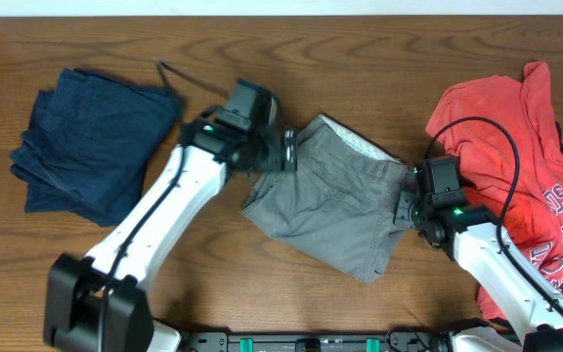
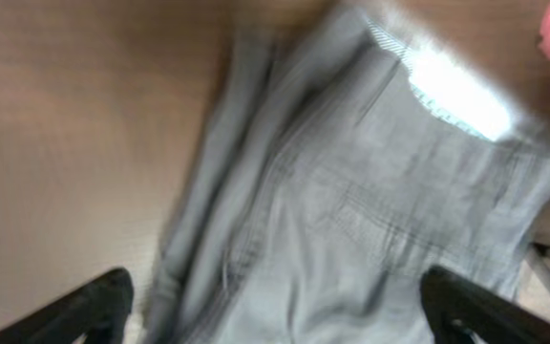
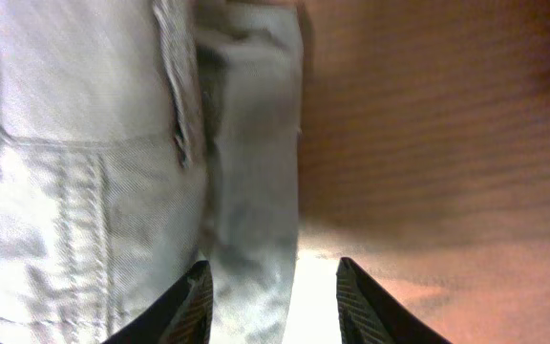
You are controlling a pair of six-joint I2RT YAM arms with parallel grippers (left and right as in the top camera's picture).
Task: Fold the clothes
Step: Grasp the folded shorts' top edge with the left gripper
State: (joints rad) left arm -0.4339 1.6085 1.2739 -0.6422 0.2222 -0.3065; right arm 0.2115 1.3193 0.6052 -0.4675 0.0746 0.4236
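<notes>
Grey shorts (image 1: 335, 200) lie folded in the middle of the table. My left gripper (image 1: 283, 149) is open at their upper left edge; in the left wrist view its fingers (image 2: 280, 311) straddle the grey fabric (image 2: 380, 220). My right gripper (image 1: 404, 207) is open at the shorts' right edge; in the right wrist view its fingers (image 3: 273, 301) sit around the folded grey hem (image 3: 246, 172). A folded dark blue garment (image 1: 91, 142) lies at the left. A red shirt (image 1: 516, 147) lies crumpled at the right.
Bare wooden table (image 1: 213, 274) shows in front of the shorts and between the piles. A black cable (image 1: 487, 147) loops over the red shirt. The arm bases stand at the front edge (image 1: 311, 342).
</notes>
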